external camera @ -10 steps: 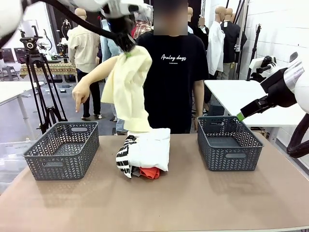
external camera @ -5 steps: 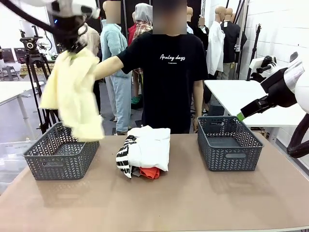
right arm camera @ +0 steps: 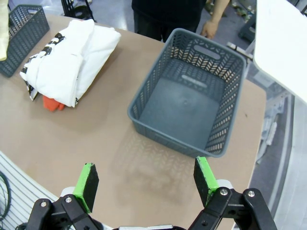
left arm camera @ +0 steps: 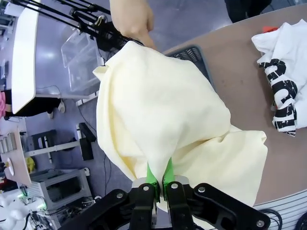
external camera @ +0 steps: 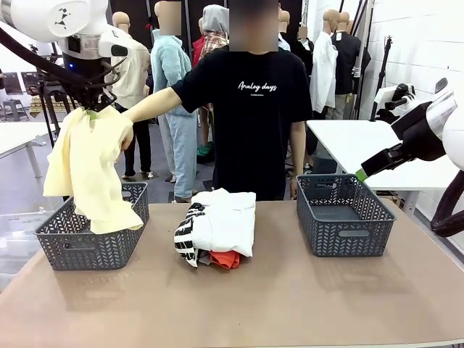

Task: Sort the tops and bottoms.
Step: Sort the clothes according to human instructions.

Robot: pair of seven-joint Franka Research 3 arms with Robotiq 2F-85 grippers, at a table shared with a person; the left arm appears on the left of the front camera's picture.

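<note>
We are clamping our left gripper (left arm camera: 160, 178) on the pale yellow garment (external camera: 90, 170), which is hanging over the left basket (external camera: 87, 246), its hem draping the rim. Our right gripper (right arm camera: 145, 170) is hovering, fingers spread wide, near the right basket (right arm camera: 225, 115). The other garments (external camera: 228, 221) are lying piled between the baskets

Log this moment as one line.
left gripper: shut on yellow garment, over left basket | right gripper: open, empty | pile: mid-table
</note>
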